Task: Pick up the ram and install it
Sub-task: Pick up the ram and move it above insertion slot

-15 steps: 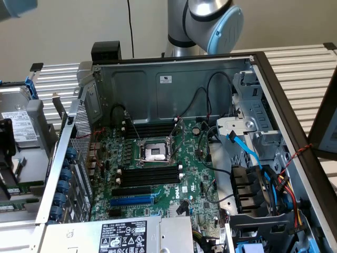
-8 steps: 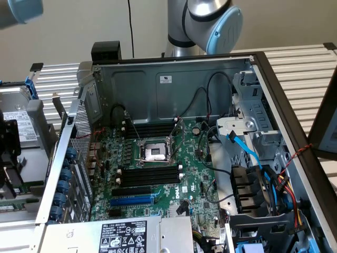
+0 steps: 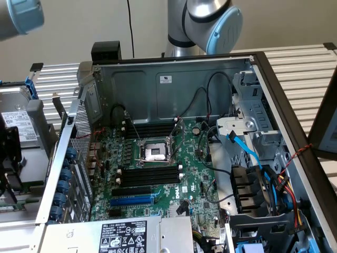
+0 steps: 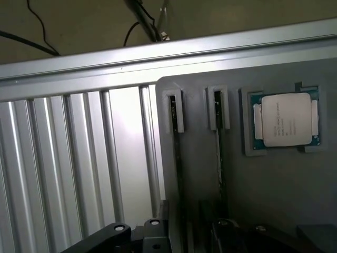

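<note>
The end effector [image 4: 167, 229] is cut off by the wrist view's edge, and its dark parts cover one end each of the ram [image 4: 177, 158] and a second stick [image 4: 220, 153]; both stand edge-on in the grey holder [image 4: 274, 200], chips and labels hidden. In the exterior view the arm [image 3: 208, 23] and the power supply label [image 3: 124, 237] are cropped, most print on the motherboard [image 3: 195, 174] too small to read

case [image 3: 174, 89]: matt grey sheet metal
motherboard [image 3: 195, 174]: green board, slight gloss
counter [image 4: 63, 174]: ribbed bare metal, satin sheen
tray [image 4: 274, 200]: smooth matt grey plastic
processor [image 4: 287, 120]: brushed metal lid
arm cap [image 3: 224, 29]: smooth blue plastic
</note>
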`<action>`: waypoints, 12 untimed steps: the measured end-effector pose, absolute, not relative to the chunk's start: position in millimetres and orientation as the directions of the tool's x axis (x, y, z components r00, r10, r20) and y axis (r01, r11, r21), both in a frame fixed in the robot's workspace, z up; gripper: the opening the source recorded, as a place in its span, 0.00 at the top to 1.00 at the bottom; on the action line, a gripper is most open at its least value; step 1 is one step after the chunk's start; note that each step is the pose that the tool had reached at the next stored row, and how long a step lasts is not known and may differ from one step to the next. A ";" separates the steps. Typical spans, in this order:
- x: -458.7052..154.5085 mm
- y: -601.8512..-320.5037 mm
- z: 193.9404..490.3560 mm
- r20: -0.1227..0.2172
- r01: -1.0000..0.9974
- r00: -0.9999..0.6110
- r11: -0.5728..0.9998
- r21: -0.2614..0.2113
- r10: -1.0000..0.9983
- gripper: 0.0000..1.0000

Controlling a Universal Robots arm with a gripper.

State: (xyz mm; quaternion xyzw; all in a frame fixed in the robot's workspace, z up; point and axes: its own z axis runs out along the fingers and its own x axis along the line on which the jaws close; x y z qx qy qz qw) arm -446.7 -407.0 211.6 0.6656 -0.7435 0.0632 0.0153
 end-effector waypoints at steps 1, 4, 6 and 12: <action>-447.0 -407.1 209.8 0.107 -0.992 -0.113 0.106 -0.074 -0.988 0.64; -447.5 -407.1 206.0 0.107 -0.992 -0.113 0.106 -0.074 -0.988 0.64; -447.7 -407.1 204.9 0.107 -0.992 -0.113 0.106 -0.073 -0.988 0.64; -447.7 -407.2 202.9 0.107 -0.992 -0.113 0.106 -0.074 -0.988 0.64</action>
